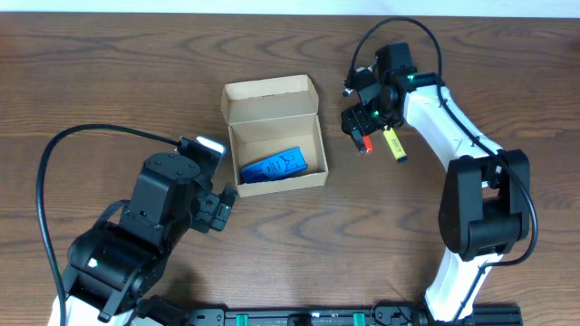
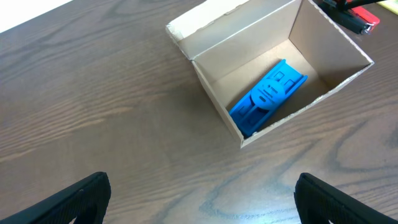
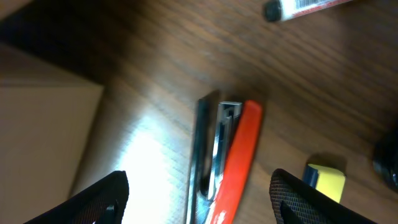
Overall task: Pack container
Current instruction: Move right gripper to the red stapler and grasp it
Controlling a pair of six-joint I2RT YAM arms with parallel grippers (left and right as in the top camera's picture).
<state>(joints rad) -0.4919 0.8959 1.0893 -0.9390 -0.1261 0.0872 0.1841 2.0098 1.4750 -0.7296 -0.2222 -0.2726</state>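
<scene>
Small rectangular tan-brown cardboard box, unprinted, sits upright on the dark wooden table near its centre, with its long side running across the table. The hinged flap lid is open and stands up from the far long wall, so the plain interior is exposed. One blue ribbed plastic item lies flat and at an angle on the box floor, close to the near wall.
</scene>
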